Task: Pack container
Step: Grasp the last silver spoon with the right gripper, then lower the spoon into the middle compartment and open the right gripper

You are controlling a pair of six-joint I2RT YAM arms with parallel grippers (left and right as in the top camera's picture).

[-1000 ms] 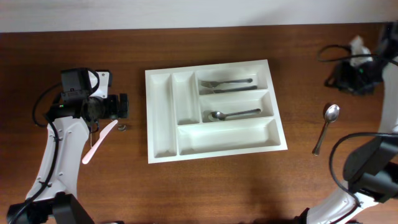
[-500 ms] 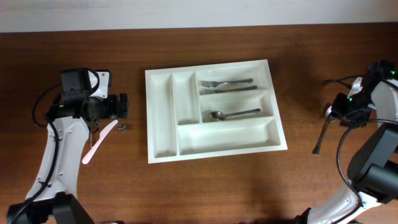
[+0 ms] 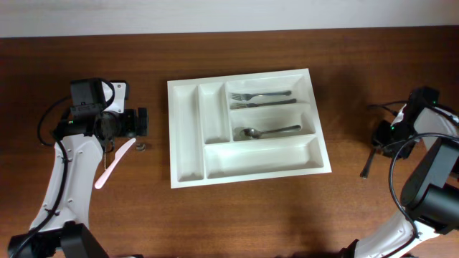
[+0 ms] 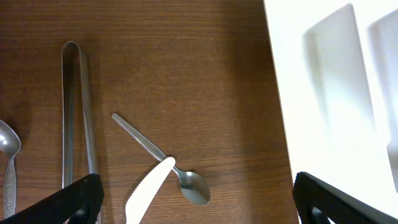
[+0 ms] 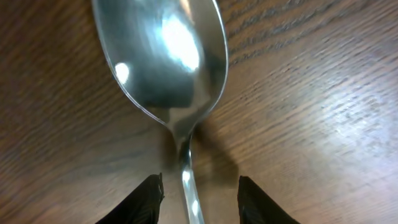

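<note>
The container, a white five-compartment tray (image 3: pixel 185 136), lies mid-table and holds two forks (image 3: pixel 262 98) and a spoon (image 3: pixel 267 132). Its edge shows in the left wrist view (image 4: pixel 329 93). My left gripper (image 3: pixel 140 122) is open and empty, left of the tray, above a small spoon (image 4: pixel 161 158) and a white plastic knife (image 4: pixel 146 196). My right gripper (image 3: pixel 380 136) is partly open and low over a metal spoon (image 5: pixel 161 56) at the table's right. Its fingers (image 5: pixel 199 202) straddle the spoon's neck without touching. Only the handle (image 3: pixel 367 169) shows in the overhead view.
Metal tongs (image 4: pixel 78 112) and another spoon (image 4: pixel 7 155) lie left of the small spoon. The knife (image 3: pixel 115 163) lies diagonally beside the left arm. Cables trail near the right arm at the table's right edge.
My right arm has come down from the back right corner onto the spoon, and its gripper now covers the spoon's bowl in the overhead view. The left arm has not moved.
</note>
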